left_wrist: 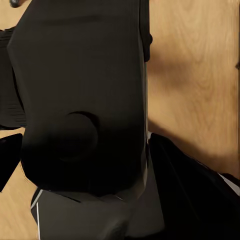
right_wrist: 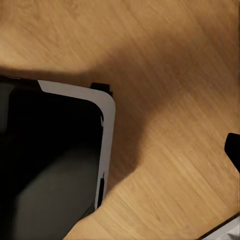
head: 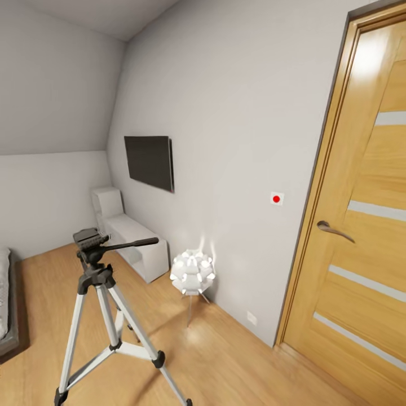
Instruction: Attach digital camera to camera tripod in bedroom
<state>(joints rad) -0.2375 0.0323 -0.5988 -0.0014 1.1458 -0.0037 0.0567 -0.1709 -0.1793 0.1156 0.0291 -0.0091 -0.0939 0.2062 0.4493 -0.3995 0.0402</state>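
So I'm in the bedroom now and as far as I can judge I'm in the approach/search step, nothing attached yet. Going left to right in the head view: a sliver of the low grey-and-white bed (head: 4,304) at the edge, then the tall silver-legged camera tripod (head: 107,316) standing on the light wood floor (head: 225,361), quite near me. Its black head with the long handle (head: 93,241) is bare on top, no camera sitting on it. Behind it there's a low white cabinet unit (head: 132,239) against the wall, a dark flat wall-mounted screen (head: 149,162) above that, then the little white ball lamp on thin legs (head: 192,273), a small white wall switch with a red dot (head: 276,198), and the big wooden door with a metal handle (head: 361,225) on the right.

The digital camera itself I can't spot from here, so my guess is the next move calls for finding it (or confirming whether I've got it), then lining it up over the tripod head.

End effectors: honestly can't tell for either one. The wrist views just give me dark robot bodywork over wood floor, and I can't make out fingers, so apart or together is anybody's guess.

Containers: nothing open that I can look into; the white cabinet is the closest thing, and its top looks bare.
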